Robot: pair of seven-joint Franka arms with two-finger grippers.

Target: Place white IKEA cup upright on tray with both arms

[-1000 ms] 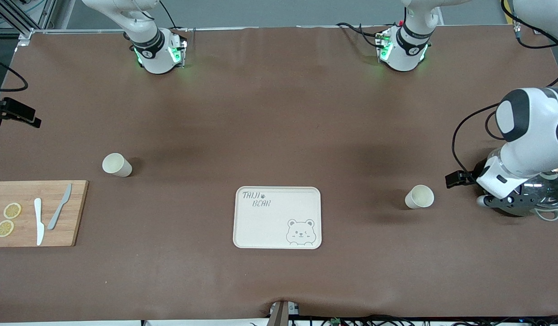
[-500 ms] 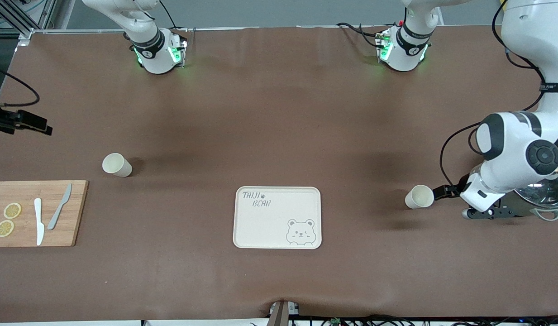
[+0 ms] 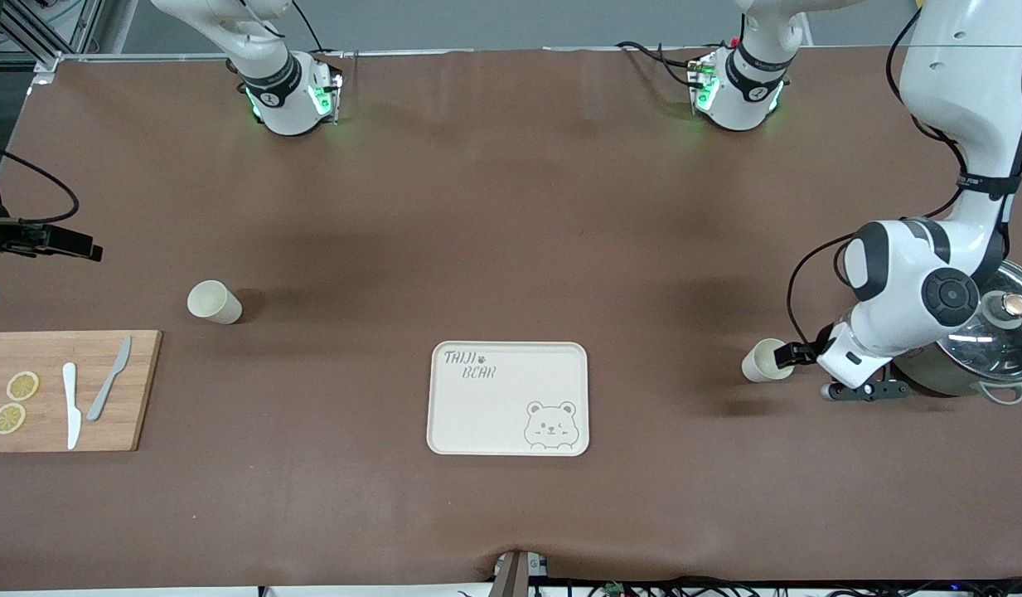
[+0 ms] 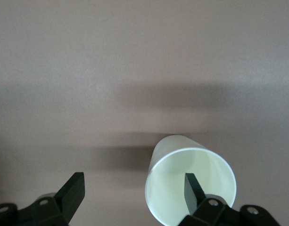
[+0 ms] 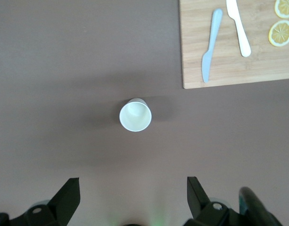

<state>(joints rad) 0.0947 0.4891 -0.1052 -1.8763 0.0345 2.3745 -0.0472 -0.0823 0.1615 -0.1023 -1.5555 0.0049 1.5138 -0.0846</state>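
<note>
Two white cups stand mouth up on the brown table. One cup (image 3: 215, 302) is toward the right arm's end, the other cup (image 3: 763, 362) toward the left arm's end. The cream tray (image 3: 508, 398) with the bear drawing lies between them, nearer the front camera, with nothing on it. My left gripper (image 3: 788, 355) is open right at the second cup (image 4: 191, 165). One fingertip (image 4: 191, 184) shows against its mouth. My right gripper (image 3: 71, 243) is open, high over the table near the first cup (image 5: 135, 116).
A wooden cutting board (image 3: 138, 390) with two knives and two lemon slices lies at the right arm's end, also in the right wrist view (image 5: 257, 66). A pot with a glass lid (image 3: 995, 336) stands under the left arm.
The left arm has swung from over the pot toward the cup, bringing its gripper up to it. The right gripper has drifted slightly toward the first cup. The cups and tray have not moved.
</note>
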